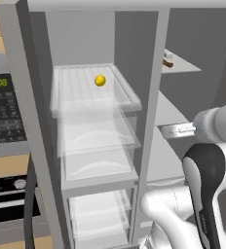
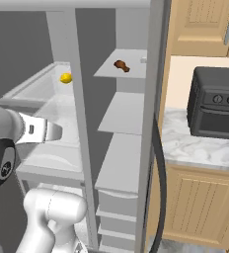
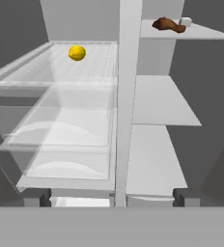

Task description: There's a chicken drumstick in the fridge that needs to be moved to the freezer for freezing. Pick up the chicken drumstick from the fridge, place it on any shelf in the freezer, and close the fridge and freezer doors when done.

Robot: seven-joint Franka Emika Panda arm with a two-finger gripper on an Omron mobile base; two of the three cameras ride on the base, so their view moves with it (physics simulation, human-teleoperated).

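The brown chicken drumstick [image 3: 168,24] lies on the top white shelf [image 3: 201,33] of the right-hand compartment, also seen at the drumstick [image 1: 167,63] and drumstick [image 2: 121,65]. My gripper [image 3: 111,198] is open, its fingers wide apart with nothing between them. It hangs in front of the open cabinet, level with the lower shelves, well below and short of the drumstick. The hand faces the central divider [image 3: 127,96]. From the base the gripper [image 1: 166,130] points inward, and the gripper [image 2: 56,132] sits in front of the divider post.
A yellow lemon [image 3: 77,52] rests on the top clear shelf [image 3: 22,72] of the left compartment, above stacked clear drawers. A small white item [image 3: 185,21] sits beside the drumstick. An oven panel [image 1: 3,112] stands left; a black toaster oven [image 2: 215,101] on a marble counter [image 2: 200,150] stands right.
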